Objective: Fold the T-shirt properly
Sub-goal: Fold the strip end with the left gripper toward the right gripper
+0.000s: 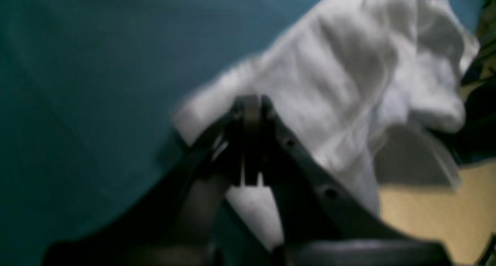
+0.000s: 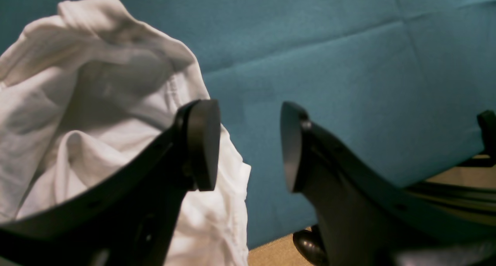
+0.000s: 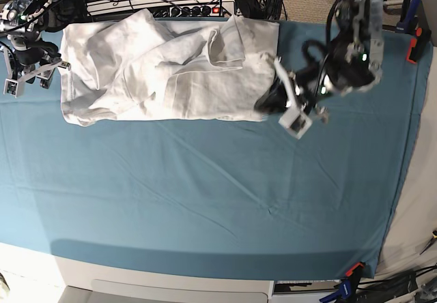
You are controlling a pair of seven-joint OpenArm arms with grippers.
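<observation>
The white T-shirt (image 3: pixel 164 67) lies wrinkled and partly spread along the far side of the teal table cloth (image 3: pixel 205 194). My left gripper (image 3: pixel 265 104) is at the shirt's right lower corner. In the blurred left wrist view its jaws (image 1: pixel 252 107) are pressed together above the edge of the T-shirt (image 1: pixel 341 64). My right gripper (image 3: pixel 37 71) hovers just off the shirt's left edge. In the right wrist view it (image 2: pixel 246 146) stands open with teal cloth and the T-shirt's edge between its pads, and the bunched T-shirt (image 2: pixel 77 103) lies behind its left finger.
Cables and a power strip (image 3: pixel 171 6) run along the table's far edge behind the shirt. Orange clamps (image 3: pixel 413 47) hold the cloth at the right side and near the front right corner (image 3: pixel 351 270). Tan floor (image 1: pixel 426 219) shows past the table edge.
</observation>
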